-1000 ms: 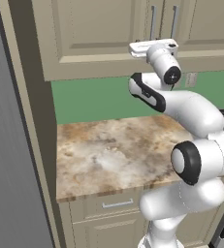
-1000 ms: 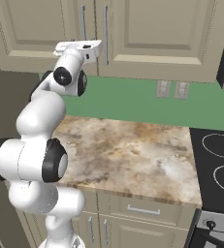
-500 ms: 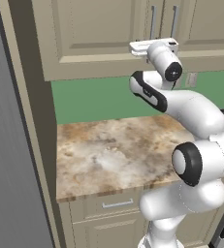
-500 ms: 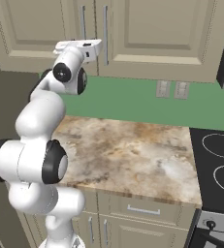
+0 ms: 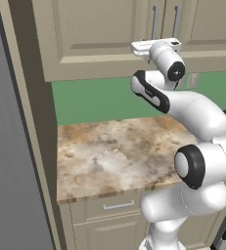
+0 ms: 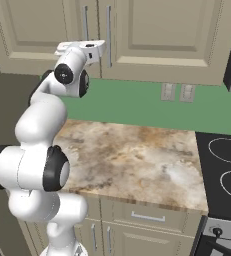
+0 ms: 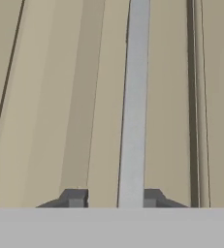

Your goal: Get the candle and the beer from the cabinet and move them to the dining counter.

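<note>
The beige cabinet (image 5: 100, 34) (image 6: 162, 30) hangs over the worktop with its raised-panel doors shut. The candle and the beer are hidden and the dining counter is out of view. My gripper (image 7: 113, 197) is raised to the doors' lower edge (image 5: 156, 45) (image 6: 87, 49), pointing straight at them. A silver bar handle (image 7: 133, 97) runs between its fingertips: the right fingertip (image 7: 152, 197) is against it, the left one (image 7: 74, 197) stands a little off. The jaws are narrowed but still apart.
A marbled stone worktop (image 5: 114, 151) (image 6: 137, 155) lies below the arm against the green wall, with beige drawers (image 6: 147, 216) under it. A black stove top (image 6: 227, 170) adjoins it on the right. A tall grey panel (image 5: 11, 146) stands at the left.
The fingers have drawn in around the bar handle. The arm and hand have stayed almost where they were at the cabinet doors.
</note>
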